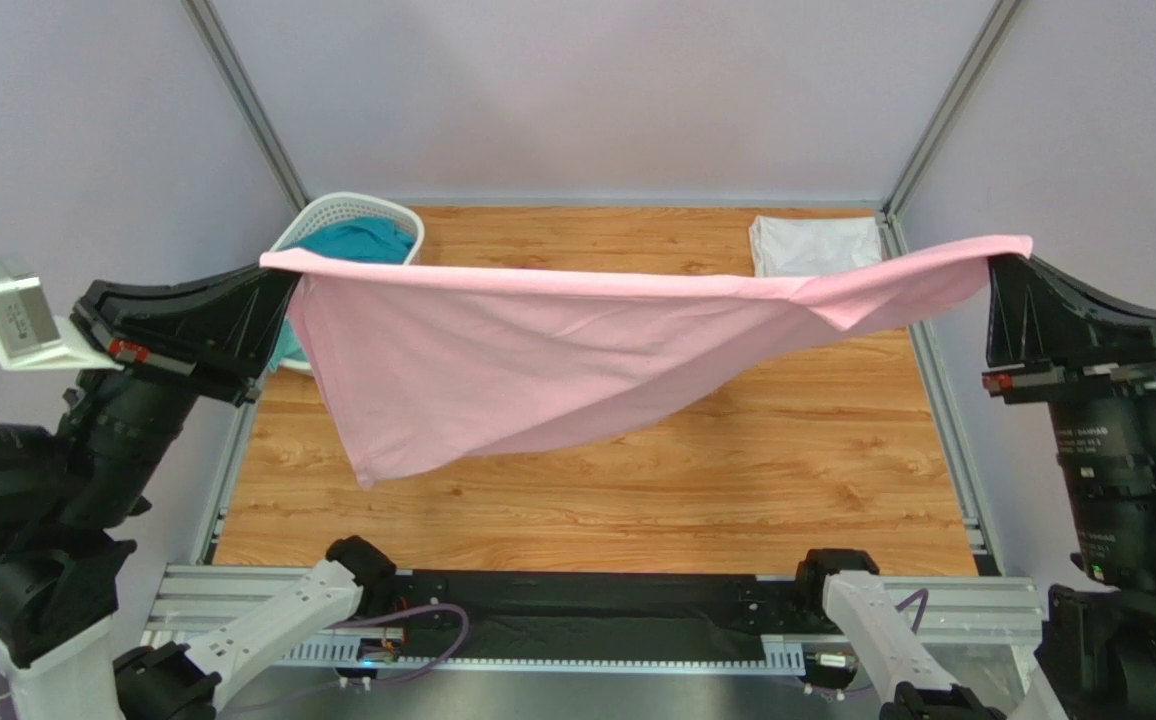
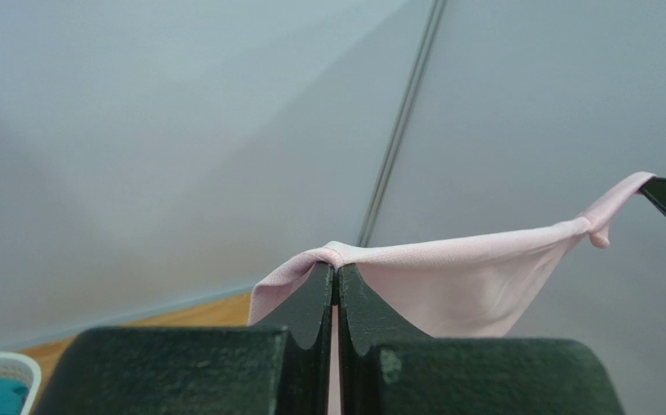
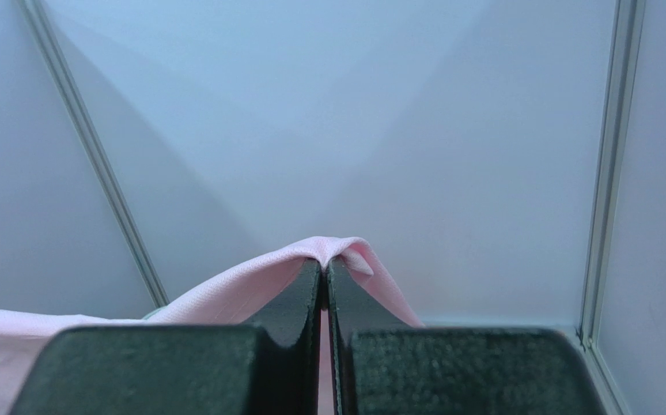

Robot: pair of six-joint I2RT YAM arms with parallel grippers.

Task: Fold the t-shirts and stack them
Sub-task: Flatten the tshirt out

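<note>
Left gripper (image 1: 284, 282) is pinched fully closed on one end of the soft light pink cloth t-shirt (image 1: 539, 360). Right gripper (image 1: 996, 270) is clamped likewise on the opposite end. The shirt hangs stretched between them over the middle of the wood-grain worktop (image 1: 614, 503), sagging lowest toward the left edge (contact with the wood: cannot tell).

Far-left corner: white lattice plastic basket (image 1: 332, 206) holding a teal cloth t-shirt (image 1: 362, 240).

Far-right corner: folded white cloth t-shirt (image 1: 814, 245), lying flat.
</note>
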